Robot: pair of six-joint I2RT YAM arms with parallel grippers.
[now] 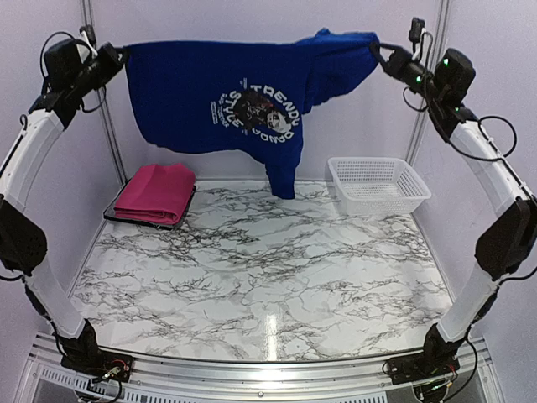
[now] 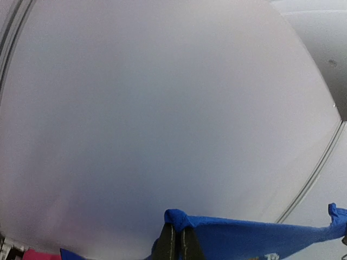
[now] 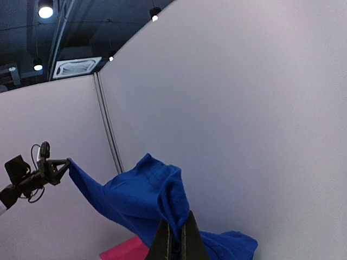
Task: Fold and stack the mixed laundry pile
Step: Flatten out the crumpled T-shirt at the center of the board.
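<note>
Royal blue cloth spans the top of the overhead view. The blue shirt (image 1: 243,92) hangs in the air between the two arms, well above the marble table (image 1: 252,285). At the upper left, the left gripper (image 1: 119,55) is clamped on one end of it. At the upper right, the right gripper (image 1: 383,52) pinches the other end. In each wrist view we see the fingers pressed together at the bottom edge, with a tuck of blue fabric caught between them.

The printed graphic reads sideways, so we judge the shirt is held by its hem and one sleeve. One sleeve (image 1: 285,176) dangles below the body toward the far side of the table. We think the wide, high hold lets the shirt hang flat and drop its creases before it is laid down for folding.

The pink garment (image 1: 155,191) lies folded on the dark grey tray (image 1: 112,216) at the middle left. We take it as finished and as the base of the stack. The white mesh basket (image 1: 377,186) sits at the right, apart from both garments.
</note>
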